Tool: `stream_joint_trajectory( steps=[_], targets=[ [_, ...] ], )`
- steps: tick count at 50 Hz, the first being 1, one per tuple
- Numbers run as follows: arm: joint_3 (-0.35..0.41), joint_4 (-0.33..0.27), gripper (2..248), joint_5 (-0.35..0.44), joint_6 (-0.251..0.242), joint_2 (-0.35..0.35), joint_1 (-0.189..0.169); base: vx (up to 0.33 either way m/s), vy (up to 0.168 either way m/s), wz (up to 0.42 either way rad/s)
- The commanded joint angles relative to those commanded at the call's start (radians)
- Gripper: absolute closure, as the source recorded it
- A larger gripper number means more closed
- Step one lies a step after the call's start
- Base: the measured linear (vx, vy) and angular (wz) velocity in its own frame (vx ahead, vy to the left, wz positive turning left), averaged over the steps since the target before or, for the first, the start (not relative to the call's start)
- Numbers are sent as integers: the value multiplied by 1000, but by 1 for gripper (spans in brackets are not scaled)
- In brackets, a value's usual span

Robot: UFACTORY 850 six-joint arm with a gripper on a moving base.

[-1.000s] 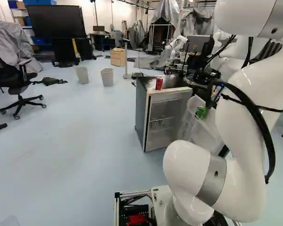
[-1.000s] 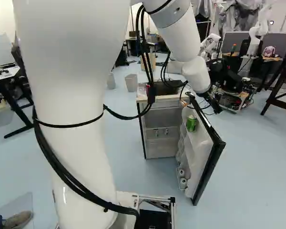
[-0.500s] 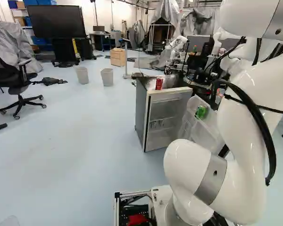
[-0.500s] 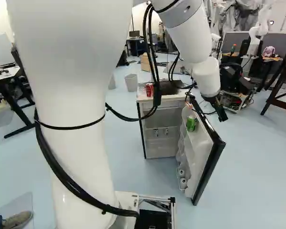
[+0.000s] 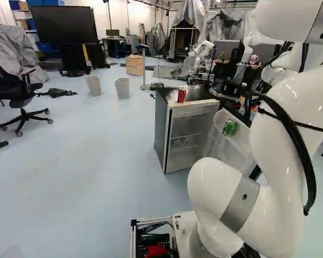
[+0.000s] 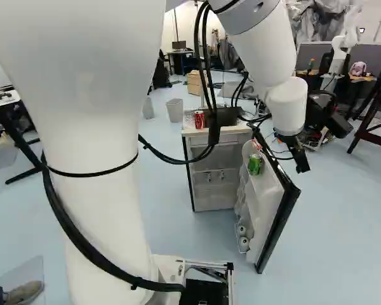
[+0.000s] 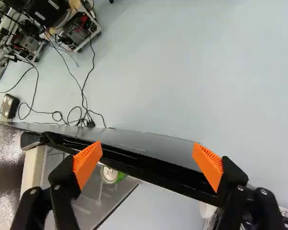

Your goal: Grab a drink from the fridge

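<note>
The gripper (image 7: 148, 145) is spread wide, holding nothing, apparently above the open fridge door (image 6: 267, 203). The green can (image 6: 254, 164) stands on that door's inner side, near its top. Shift inward past the door's edge, centre over the can, then lower straight.

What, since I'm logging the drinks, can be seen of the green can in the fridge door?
The green can looks metallic, with print on its side and a silvery top bearing what seems a pull tab. It stands upright, high on the inner side of the opened fridge door, apparently resting on a shelf. The claw is open and not gripping it.
</note>
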Motion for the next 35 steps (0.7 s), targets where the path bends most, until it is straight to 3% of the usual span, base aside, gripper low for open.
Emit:
stream_joint_trajectory(
  steps=[35],
  targets=[
    [-41,0,3,-1,0,-109,-5,0,0,0]
  ],
)
